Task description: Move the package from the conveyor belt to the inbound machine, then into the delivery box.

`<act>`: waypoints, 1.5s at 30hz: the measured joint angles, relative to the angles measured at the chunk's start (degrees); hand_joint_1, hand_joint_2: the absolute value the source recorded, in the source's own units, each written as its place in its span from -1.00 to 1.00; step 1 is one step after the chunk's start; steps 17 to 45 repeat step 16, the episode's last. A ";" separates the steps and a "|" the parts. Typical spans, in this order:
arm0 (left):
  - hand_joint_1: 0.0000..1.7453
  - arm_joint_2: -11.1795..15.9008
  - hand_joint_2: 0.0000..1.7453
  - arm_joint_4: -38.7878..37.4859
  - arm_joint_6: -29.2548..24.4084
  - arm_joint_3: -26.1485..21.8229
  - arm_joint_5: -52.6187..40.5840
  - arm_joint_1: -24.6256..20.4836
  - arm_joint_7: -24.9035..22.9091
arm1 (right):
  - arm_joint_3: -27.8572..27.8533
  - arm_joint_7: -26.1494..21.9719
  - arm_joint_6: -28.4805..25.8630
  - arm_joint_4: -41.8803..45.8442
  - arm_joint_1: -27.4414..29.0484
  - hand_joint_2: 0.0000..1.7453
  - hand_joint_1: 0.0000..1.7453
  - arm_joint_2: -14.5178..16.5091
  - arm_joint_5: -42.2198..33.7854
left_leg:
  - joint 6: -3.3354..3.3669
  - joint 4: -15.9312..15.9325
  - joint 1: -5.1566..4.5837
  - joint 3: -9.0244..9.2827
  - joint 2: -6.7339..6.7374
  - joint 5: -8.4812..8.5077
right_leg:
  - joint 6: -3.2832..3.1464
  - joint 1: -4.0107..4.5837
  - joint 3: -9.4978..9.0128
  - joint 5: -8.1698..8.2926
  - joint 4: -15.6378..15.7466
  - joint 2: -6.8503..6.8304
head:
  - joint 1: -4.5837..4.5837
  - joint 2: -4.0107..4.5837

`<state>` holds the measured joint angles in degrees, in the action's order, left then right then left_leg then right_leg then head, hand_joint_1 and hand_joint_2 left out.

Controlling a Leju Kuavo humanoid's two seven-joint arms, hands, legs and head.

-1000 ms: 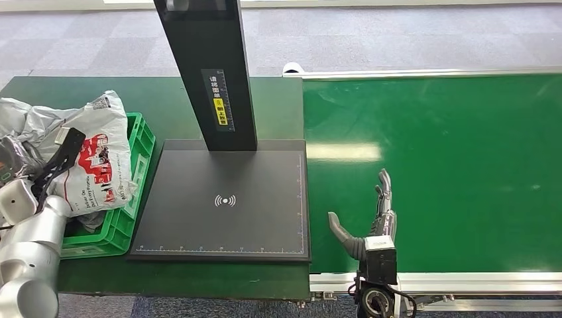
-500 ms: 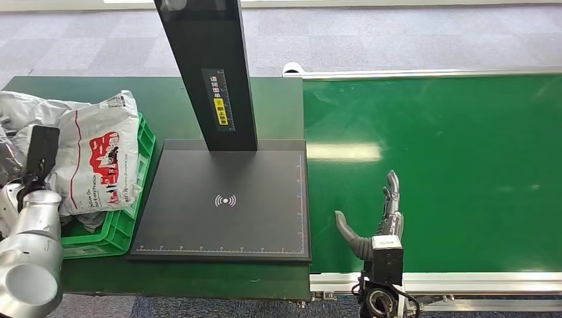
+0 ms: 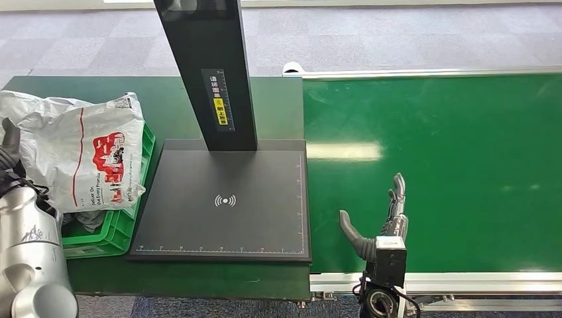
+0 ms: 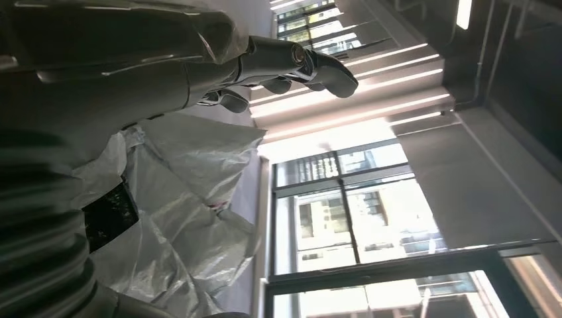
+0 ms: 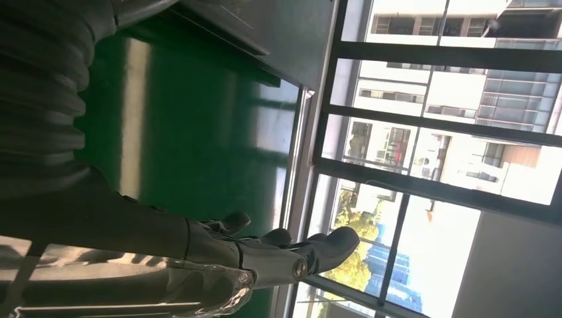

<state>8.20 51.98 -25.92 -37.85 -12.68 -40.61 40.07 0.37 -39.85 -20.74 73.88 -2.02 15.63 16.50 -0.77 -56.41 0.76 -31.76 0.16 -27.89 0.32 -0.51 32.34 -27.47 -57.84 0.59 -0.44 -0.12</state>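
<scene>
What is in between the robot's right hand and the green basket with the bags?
In the head view, the black scanner platform lies between the right hand and the green basket.

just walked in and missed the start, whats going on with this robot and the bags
A humanoid robot stands at a packing station. A white package with red print lies on top of the green delivery box, among other grey bags. The left hand is beside the package with nothing in it. The black inbound machine has nothing on its plate. The right hand is open over the green conveyor belt, which carries no package in the head view.
</scene>
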 joint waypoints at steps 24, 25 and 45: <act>-1.00 -5.53 1.00 38.84 -9.65 17.90 -1.70 21.25 0.13 | 0.07 0.00 -0.96 -0.02 0.43 1.00 -1.00 0.01 -0.47 | 0.02 0.00 -0.04 -0.01 0.08 -0.06 | 0.02 -0.04 0.08 -0.02 0.03 0.03 | -0.03 0.00; -1.00 -5.53 1.00 38.84 -9.65 17.90 -1.70 21.25 0.13 | 0.07 0.00 -0.96 -0.02 0.43 1.00 -1.00 0.01 -0.47 | 0.02 0.00 -0.04 -0.01 0.08 -0.06 | 0.02 -0.04 0.08 -0.02 0.03 0.03 | -0.03 0.00; -1.00 -5.53 1.00 38.84 -9.65 17.90 -1.70 21.25 0.13 | 0.07 0.00 -0.96 -0.02 0.43 1.00 -1.00 0.01 -0.47 | 0.02 0.00 -0.04 -0.01 0.08 -0.06 | 0.02 -0.04 0.08 -0.02 0.03 0.03 | -0.03 0.00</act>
